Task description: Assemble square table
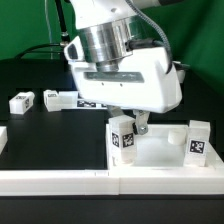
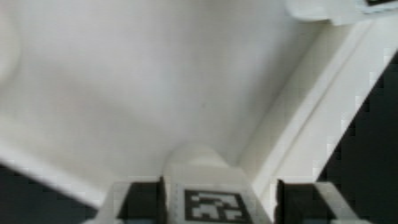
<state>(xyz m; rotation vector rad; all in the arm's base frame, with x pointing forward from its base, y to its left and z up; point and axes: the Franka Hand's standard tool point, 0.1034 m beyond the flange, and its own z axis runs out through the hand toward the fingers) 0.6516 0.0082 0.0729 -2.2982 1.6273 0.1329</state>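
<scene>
Exterior view: your gripper [image 1: 130, 127] pinches a leg [image 1: 123, 139], upright at the tabletop [image 1: 160, 166] corner on the exterior view's left. A second leg [image 1: 198, 141] stands on the tabletop, and two loose legs [image 1: 22, 101] lie beyond it.

Wrist view: fingers [image 2: 139, 202] clamp the tagged leg [image 2: 214, 198] over the tabletop [image 2: 125, 90], beside its rim.

This looks like leg fitting. Next, you must let go of the leg on the corner socket, hidden here, and re-grip it to keep twisting.

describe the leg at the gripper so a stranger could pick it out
Find the large white tabletop low in the exterior view, under the arm. Two tagged white legs stand upright on it; the wanted leg is at the exterior view's left, pinched by the gripper. The other upright leg stands free.
</scene>
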